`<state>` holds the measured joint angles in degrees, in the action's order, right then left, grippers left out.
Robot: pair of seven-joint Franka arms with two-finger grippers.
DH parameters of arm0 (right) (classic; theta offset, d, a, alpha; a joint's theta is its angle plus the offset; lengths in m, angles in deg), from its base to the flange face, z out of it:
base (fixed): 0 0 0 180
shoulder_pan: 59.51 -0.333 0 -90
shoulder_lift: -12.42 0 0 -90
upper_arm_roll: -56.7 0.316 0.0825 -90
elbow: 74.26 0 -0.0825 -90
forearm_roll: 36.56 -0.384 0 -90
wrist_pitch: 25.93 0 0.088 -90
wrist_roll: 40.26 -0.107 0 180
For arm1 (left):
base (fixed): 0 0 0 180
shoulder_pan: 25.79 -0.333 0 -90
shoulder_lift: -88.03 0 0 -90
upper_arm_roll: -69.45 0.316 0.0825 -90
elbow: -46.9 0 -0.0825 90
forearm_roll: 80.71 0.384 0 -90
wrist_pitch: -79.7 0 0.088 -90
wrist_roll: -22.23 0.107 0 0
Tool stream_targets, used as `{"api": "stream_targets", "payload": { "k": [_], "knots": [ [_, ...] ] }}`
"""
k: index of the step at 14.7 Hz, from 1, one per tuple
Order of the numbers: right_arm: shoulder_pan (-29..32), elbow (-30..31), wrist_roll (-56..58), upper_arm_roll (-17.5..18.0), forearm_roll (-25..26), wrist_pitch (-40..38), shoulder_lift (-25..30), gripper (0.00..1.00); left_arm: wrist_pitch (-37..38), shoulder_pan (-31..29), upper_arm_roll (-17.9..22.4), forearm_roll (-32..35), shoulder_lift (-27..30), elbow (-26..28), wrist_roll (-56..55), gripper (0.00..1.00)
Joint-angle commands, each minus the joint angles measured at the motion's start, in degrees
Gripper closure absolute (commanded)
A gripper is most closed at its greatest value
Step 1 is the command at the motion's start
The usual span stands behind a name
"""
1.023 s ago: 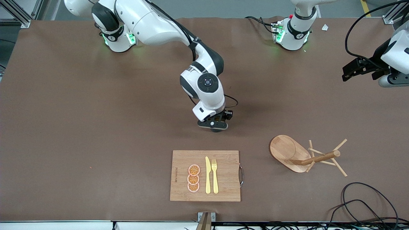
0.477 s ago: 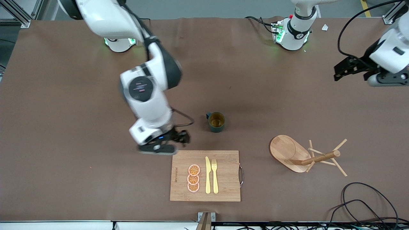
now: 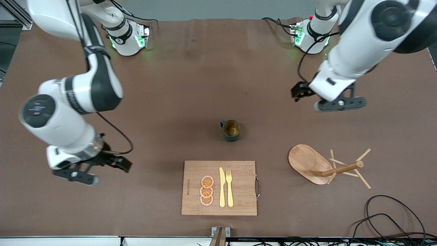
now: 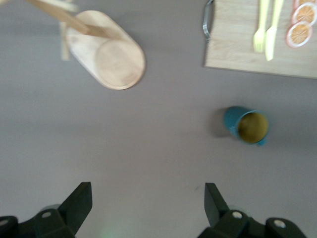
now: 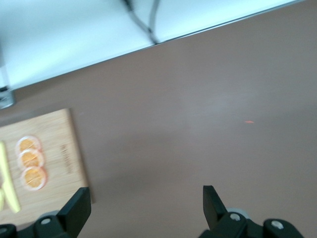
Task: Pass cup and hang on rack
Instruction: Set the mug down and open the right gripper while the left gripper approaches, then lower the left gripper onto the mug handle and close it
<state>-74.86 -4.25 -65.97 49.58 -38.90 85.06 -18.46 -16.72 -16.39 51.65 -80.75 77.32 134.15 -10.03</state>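
The cup [image 3: 231,130] stands upright at mid-frame on the table [image 3: 170,85], just above the cutting board [image 3: 219,188]. The rack [image 3: 324,166] stands upright at lower right. The left gripper [image 3: 339,104] hovers at upper right, spread wide, empty. The right gripper [image 3: 76,177] hangs at lower left, likewise spread, empty.

Burnt-in brand mark on the cutting board [image 3: 191,186] (letters too small to read), nothing else lettered

Left wrist view: rack [image 4: 105,55] pegs cut off at edge; cutting board [image 4: 237,47] partly cropped, blurred.
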Motion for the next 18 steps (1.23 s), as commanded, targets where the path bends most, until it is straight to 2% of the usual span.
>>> {"api": "stream_targets", "payload": {
  "k": [1, 4, 8, 11, 15, 18],
  "knots": [
    [5.40, 6.62, 7.22, 1.33, 0.32, -1.56, 6.78, 0.00, -4.90, 4.90, 0.22, 3.62, -4.30, -1.11, -7.26, 0.00],
    [9.10, 8.38, 9.01, 1.33, 0.32, -4.37, 12.22, 0.00, -8.94, 11.41, 0.22, 10.74, -9.92, -1.46, -20.69, 0.00],
    [13.14, 12.07, 20.85, 1.33, 0.32, -8.76, 20.13, 0.00, -15.98, 19.32, 0.22, 19.70, -17.13, -1.64, -35.55, 0.00],
    [13.77, 15.31, 21.58, 1.33, 0.32, -10.97, 25.06, 0.00, -19.94, 24.42, 0.39, 26.30, -22.14, -1.73, -48.73, 0.00],
    [13.59, 20.50, 22.02, 1.42, 0.49, -10.88, 31.04, 0.00, -20.21, 30.31, 0.57, 38.16, -27.16, -1.90, -64.21, 0.00],
    [13.59, 24.98, 23.87, 1.50, 0.49, -11.24, 35.17, 0.00, -20.21, 32.60, 0.75, 46.95, -30.14, -1.81, -75.90, 0.01]
  ]
}}
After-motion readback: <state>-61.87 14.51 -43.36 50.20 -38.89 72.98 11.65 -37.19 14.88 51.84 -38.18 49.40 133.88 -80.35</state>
